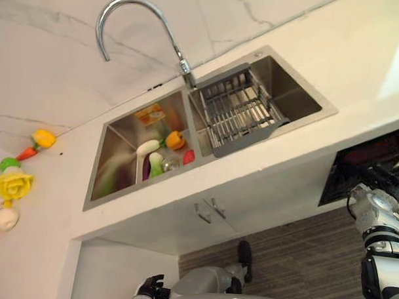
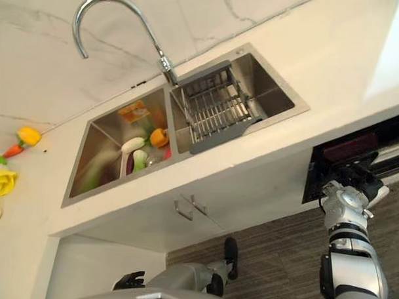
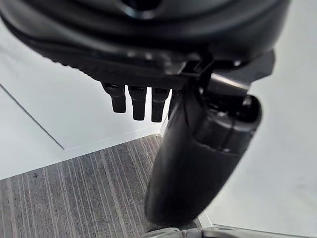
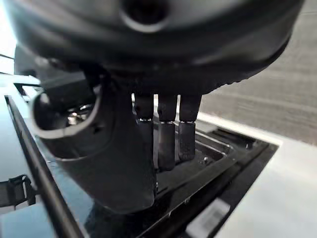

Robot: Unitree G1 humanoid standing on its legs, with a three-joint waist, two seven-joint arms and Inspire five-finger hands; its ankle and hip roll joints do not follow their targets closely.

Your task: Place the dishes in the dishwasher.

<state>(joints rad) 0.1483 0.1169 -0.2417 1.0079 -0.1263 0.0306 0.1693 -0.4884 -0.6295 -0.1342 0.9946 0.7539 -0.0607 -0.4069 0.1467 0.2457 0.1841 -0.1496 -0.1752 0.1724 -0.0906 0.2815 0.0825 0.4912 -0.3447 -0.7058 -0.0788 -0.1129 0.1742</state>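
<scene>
The sink's left basin (image 1: 117,153) holds several items: a white toy vegetable (image 1: 147,146), an orange pepper toy (image 1: 175,140), a green and white piece (image 1: 156,165) and a red piece (image 1: 189,157). A metal rack (image 1: 237,111) sits across the right basin. The dishwasher (image 1: 366,162) shows as a black front under the counter at the right. My right hand (image 1: 387,177) is up against its dark edge, with curled fingers (image 4: 167,134) and nothing held. My left hand (image 1: 152,289) hangs low by the white cabinet, its fingers (image 3: 138,101) relaxed and empty.
A curved tap (image 1: 135,22) rises behind the sink. Toy vegetables and a yellow flower (image 1: 13,184) lie on the counter at the left. White cabinet doors (image 1: 210,212) with handles are below the sink, above a striped grey floor (image 1: 294,258).
</scene>
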